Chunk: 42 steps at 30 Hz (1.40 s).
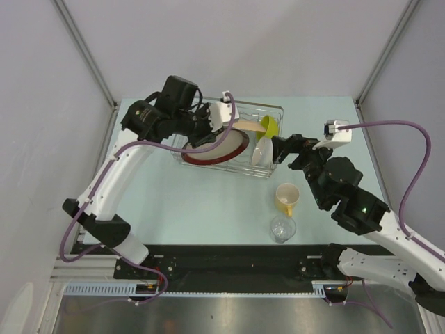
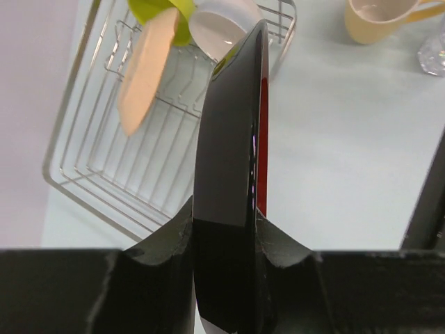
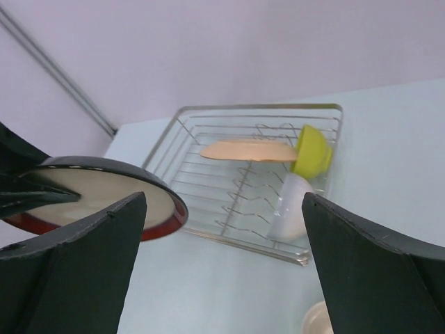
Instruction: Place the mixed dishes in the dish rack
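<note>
Tabletop point(image 1: 208, 202): rack point(image 3: 257, 107) holds tan plate point(image 3: 247, 150), green bowl point(image 3: 313, 149), white bowl point(image 3: 288, 209); left fingers point(image 2: 285, 245) pinch red-rimmed plate point(image 2: 226, 174); right fingers point(image 3: 368, 257) spread empty.

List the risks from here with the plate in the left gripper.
The left gripper pinches the dark-red-rimmed plate by its rim only; it might pivot or slip. Lowering it may knock the tan plate or white bowl standing in the dish rack. The open right gripper sits close by; the arms might clash.

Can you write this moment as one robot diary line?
left gripper: shut on red-rimmed plate, by dish rack | right gripper: open, empty | table: yellow mug, glass
</note>
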Motion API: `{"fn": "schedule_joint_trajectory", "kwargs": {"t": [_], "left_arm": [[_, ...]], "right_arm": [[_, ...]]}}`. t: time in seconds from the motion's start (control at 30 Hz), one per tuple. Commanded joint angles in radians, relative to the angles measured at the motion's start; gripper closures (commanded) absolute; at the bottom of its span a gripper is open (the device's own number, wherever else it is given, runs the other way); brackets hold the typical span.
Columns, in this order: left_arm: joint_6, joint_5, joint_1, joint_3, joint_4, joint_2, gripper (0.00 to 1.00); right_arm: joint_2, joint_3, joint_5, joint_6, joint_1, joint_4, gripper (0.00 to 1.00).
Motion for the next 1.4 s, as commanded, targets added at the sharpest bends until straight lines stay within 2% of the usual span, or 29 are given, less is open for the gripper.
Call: {"fn": "schedule_joint_trajectory", "kwargs": {"t": [0.0,0.2,0.33,0.57,0.97,1.13,1.37], "left_arm": [[0.081,-0.1,-0.026,0.041,0.189,0.055,1.0],[0.172,-0.096,-0.029,0.025,0.363,0.15,1.0],[0.253,-0.091,-0.036,-0.086,0.542,0.16,1.0],[0.314,-0.083,-0.055,-0.085,0.595,0.238,1.0],[0.316,-0.063,-0.058,-0.172,0.621,0.249,1.0],[0.319,-0.028,-0.059,-0.245,0.63,0.213,1.0],[0.4,0.021,-0.062,-0.377,0.69,0.141,1.0]], "right_arm": [[-0.03,0.0,-0.032,0.068,-0.108,-0.087,0.0],[-0.073,-0.037,-0.17,0.103,-0.271,-0.136,0.0],[-0.084,-0.075,-0.326,0.144,-0.448,-0.15,0.0],[-0.056,-0.132,-0.541,0.206,-0.657,-0.123,0.0],[-0.02,-0.184,-0.593,0.22,-0.693,-0.071,0.0],[-0.01,-0.195,-0.601,0.224,-0.693,-0.061,0.0],[-0.006,-0.209,-0.615,0.226,-0.694,-0.064,0.0]]}}
